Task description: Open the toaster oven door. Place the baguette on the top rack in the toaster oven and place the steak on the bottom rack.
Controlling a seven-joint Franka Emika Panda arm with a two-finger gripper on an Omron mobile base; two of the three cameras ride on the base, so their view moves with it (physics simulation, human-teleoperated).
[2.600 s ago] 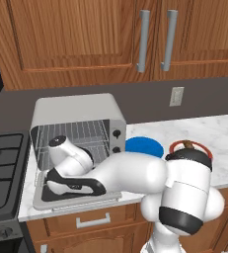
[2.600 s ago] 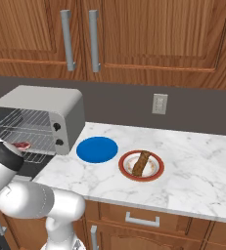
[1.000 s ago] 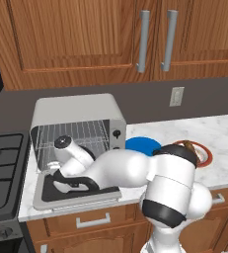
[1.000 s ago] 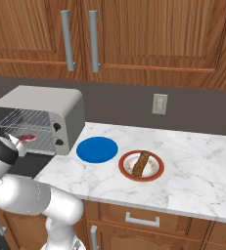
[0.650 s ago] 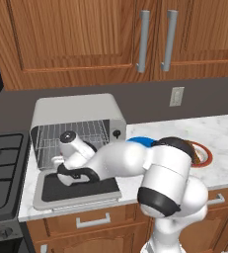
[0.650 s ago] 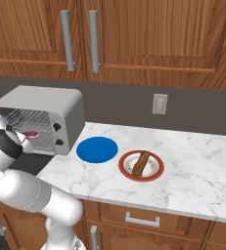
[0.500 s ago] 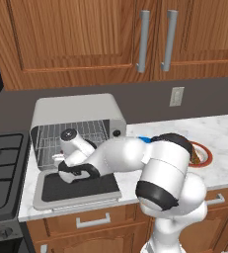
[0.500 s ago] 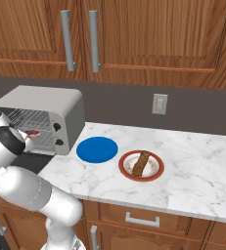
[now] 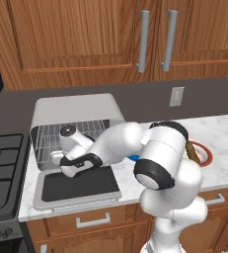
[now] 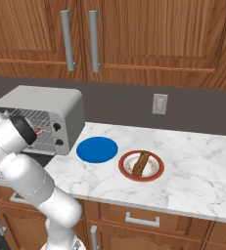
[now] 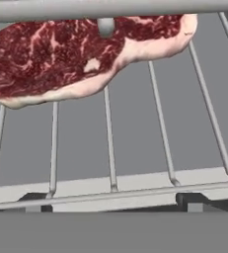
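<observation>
Marble counter [image 10: 192, 161] holds the baguette [image 10: 141, 163] on its plate; the steak [image 11: 81, 54] now lies on the bottom rack [image 11: 135, 163], my gripper [image 11: 113, 200] spread, still moving in toward the oven. Baguette is next.

The marble counter [image 10: 192, 161] carries the toaster oven [image 10: 46, 110], blue plate [image 10: 97, 149] and red-rimmed plate [image 10: 153, 173].
</observation>
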